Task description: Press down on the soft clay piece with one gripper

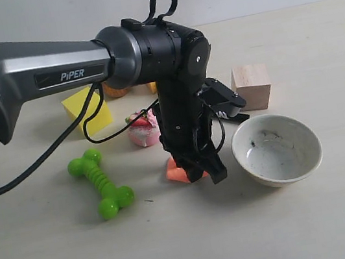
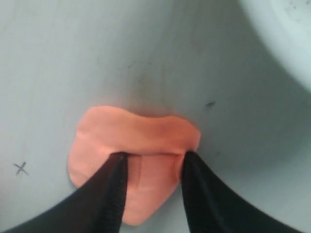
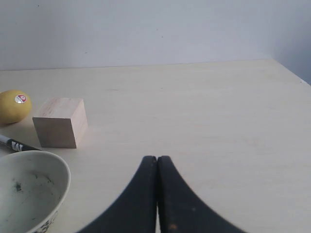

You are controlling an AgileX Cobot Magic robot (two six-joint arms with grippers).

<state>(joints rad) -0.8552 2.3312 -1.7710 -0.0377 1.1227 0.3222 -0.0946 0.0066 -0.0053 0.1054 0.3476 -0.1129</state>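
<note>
The left claw (image 2: 151, 164) stood narrowly parted, both tips on the soft clay piece (image 2: 138, 133), which lay on the surface (image 1: 178, 247) beside the bowl (image 1: 277, 149). Judging by its softness, the clay could cling to the tips and lift off with them. The right claw (image 3: 156, 194) was closed and empty.

The clay (image 2: 136, 141) is coloured salmon-orange, and the left gripper (image 2: 154, 156) black. The bowl (image 1: 297, 172) is seen to be white, flecked inside with dark specks. The bone toy (image 1: 101, 183) is coloured bright green, the block (image 1: 79, 106) yellow, the cube (image 1: 252, 86) pale wood, the table (image 1: 191, 245) light beige.
</note>
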